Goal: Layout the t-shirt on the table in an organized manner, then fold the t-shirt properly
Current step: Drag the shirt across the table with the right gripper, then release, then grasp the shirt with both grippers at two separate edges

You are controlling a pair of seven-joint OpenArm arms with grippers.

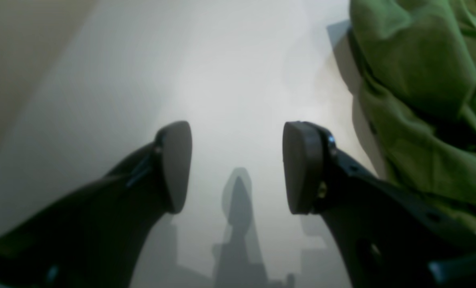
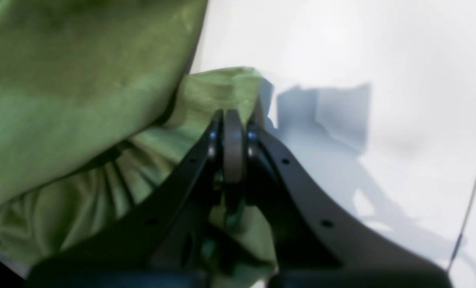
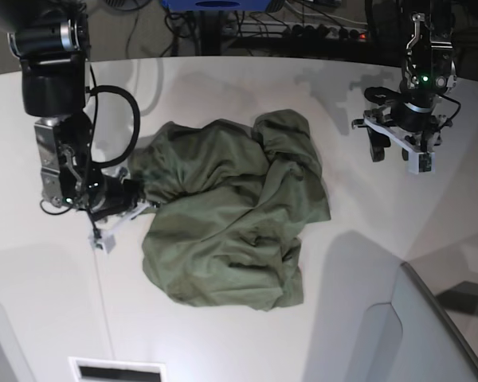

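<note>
A crumpled olive-green t-shirt (image 3: 231, 211) lies bunched in the centre of the base view on a white table (image 3: 366, 263), far from flat, with no sleeve or collar laid out.

At the left of that frame, the right gripper (image 3: 137, 193) sits at table level against the shirt's left edge. In the right wrist view its jaws are pressed together on a fold of green cloth (image 2: 221, 90), the fabric gathering into pleats just below and to the left of the fingers (image 2: 233, 146). It appears clamped on the shirt's edge.

At the upper right of the base view, the left gripper (image 3: 398, 147) hangs above bare table, well apart from the shirt. In the left wrist view its two pads (image 1: 177, 166) stand apart with nothing between them, and the shirt fills only the right edge of that frame.

The shirt's bulk lies to the right of the right gripper in the base view, its longer run going from upper right to lower left. Spreading it likely depends on drawing the pinched edge leftward, away from the heap. The right arm is clearly the nearer one.
</note>
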